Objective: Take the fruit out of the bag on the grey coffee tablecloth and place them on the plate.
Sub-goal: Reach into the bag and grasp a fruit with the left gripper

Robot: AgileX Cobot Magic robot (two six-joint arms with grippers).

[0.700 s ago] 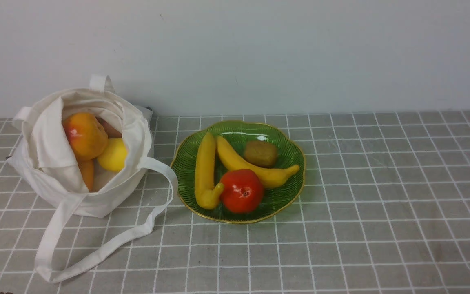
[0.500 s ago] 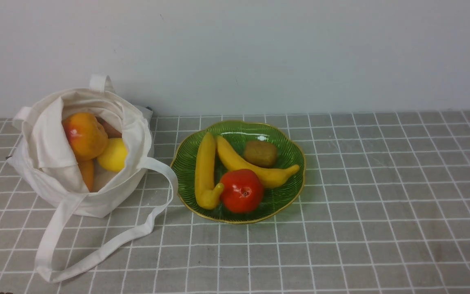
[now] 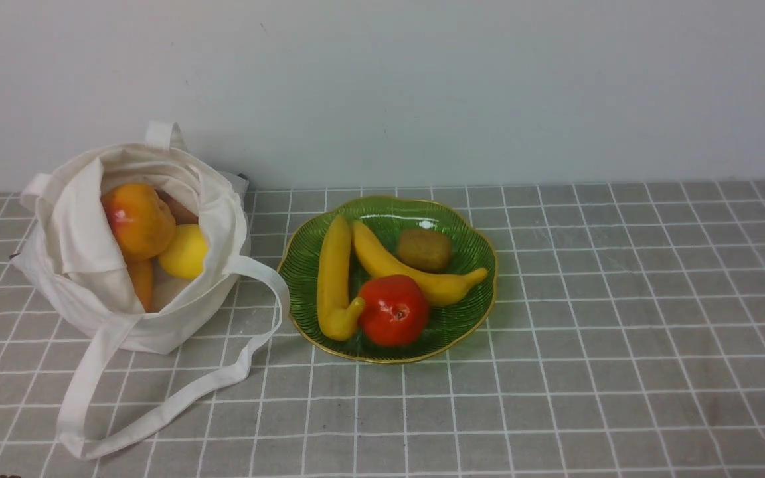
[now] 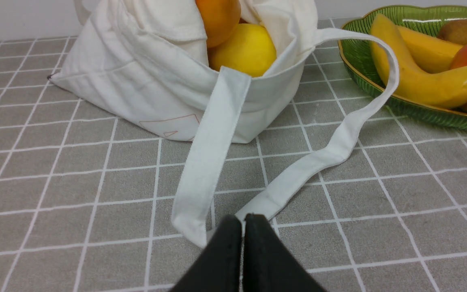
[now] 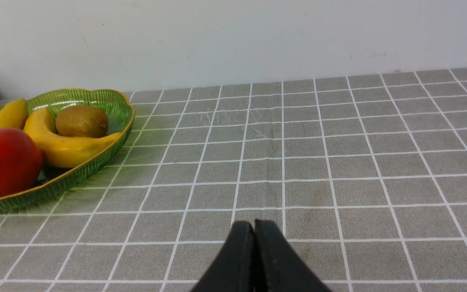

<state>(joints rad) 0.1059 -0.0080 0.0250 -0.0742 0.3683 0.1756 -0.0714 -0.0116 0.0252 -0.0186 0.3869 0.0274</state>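
Observation:
The cream bag (image 3: 90, 312) sits open at the left on the grey checked tablecloth (image 3: 621, 332). In it lie an orange-yellow fruit with a red blush (image 3: 138, 220), a lemon (image 3: 184, 252) and a carrot (image 3: 142, 282). The green plate (image 3: 469, 245) at the middle holds two bananas, a kiwi and a red round fruit (image 3: 393, 311). Neither gripper shows in the front view. My left gripper (image 4: 243, 221) is shut and empty, low over the cloth at the strap's loop (image 4: 209, 162), short of the bag (image 4: 136, 81). My right gripper (image 5: 253, 227) is shut and empty, above the cloth right of the plate (image 5: 112, 134).
A pale wall runs along the table's far edge. The bag's long strap (image 3: 157, 411) lies looped on the cloth in front of the bag and reaches toward the plate. Open cloth stretches to the right of the plate.

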